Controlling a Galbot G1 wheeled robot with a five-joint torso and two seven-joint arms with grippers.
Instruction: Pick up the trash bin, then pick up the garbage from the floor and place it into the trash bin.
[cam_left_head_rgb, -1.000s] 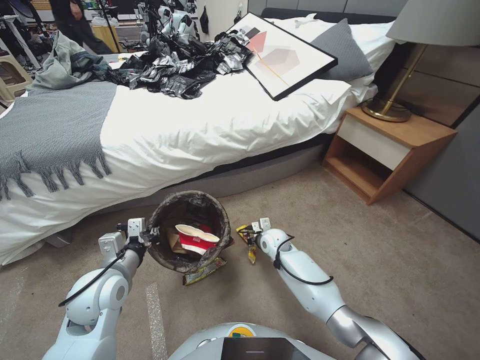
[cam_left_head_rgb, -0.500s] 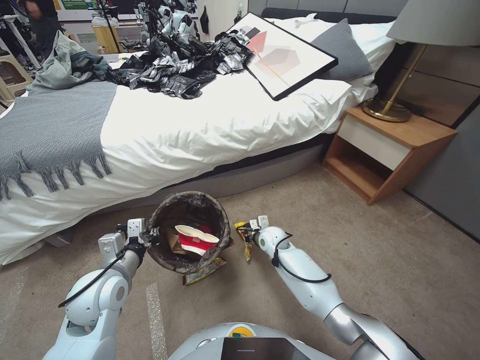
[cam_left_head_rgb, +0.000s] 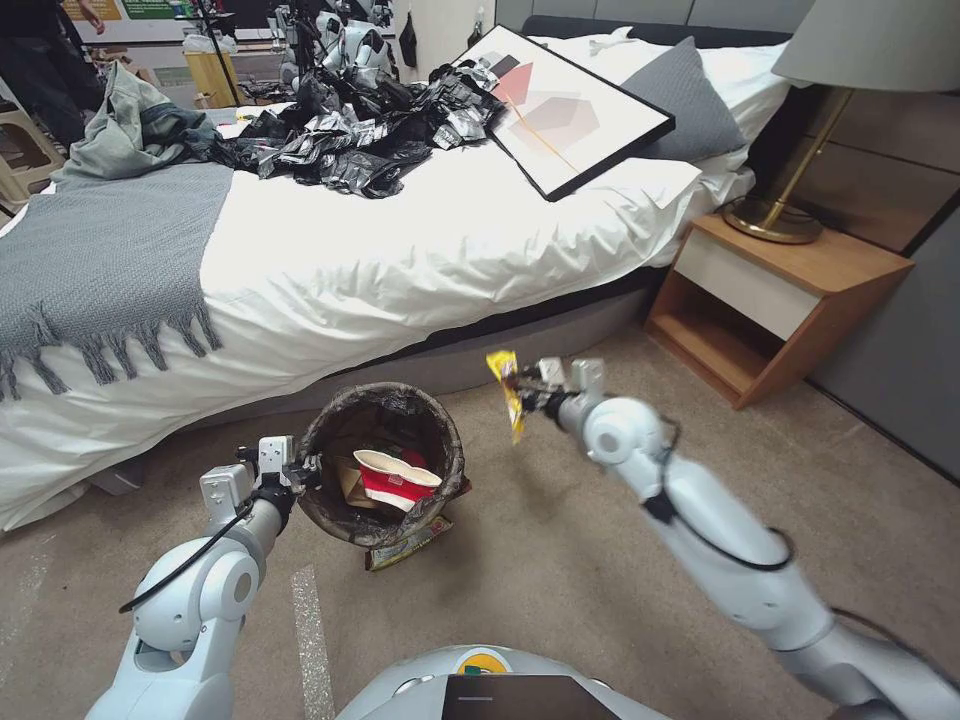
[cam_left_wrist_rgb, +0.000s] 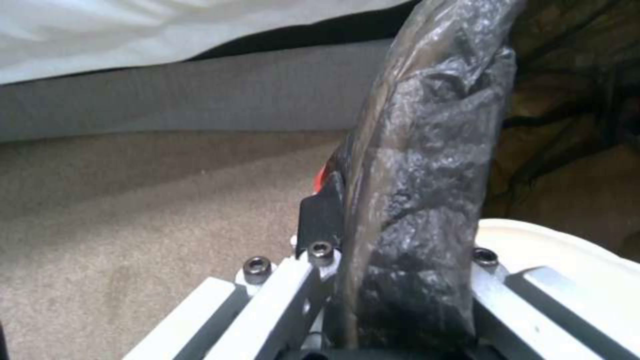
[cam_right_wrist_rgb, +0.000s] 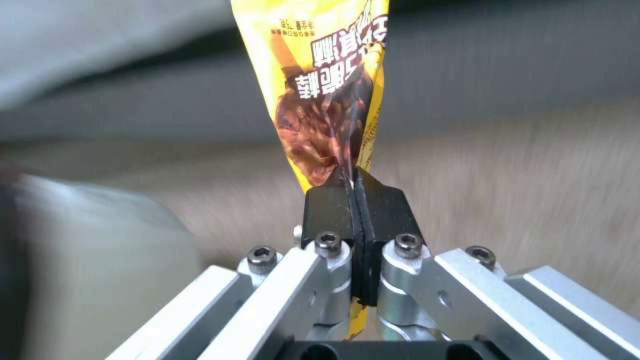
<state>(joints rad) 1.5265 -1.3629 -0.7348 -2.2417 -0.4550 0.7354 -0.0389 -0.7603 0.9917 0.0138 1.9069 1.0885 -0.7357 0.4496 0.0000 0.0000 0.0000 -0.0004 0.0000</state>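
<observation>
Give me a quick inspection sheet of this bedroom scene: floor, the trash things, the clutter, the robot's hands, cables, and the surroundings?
Surface: beige carpet, one flat wrapper lying at the bin's base.
Job's things: trash bin with dark liner, upright by the bed; red-and-white cup inside; yellow snack wrapper held in the air to the bin's right.
Clutter: heap of black-and-silver bags on the bed.
Grippers: left gripper clamped on the bin's rim; right gripper pinching the snack wrapper.
Cables: black cable along the left arm.
Surroundings: bed, framed picture, nightstand, lamp.
</observation>
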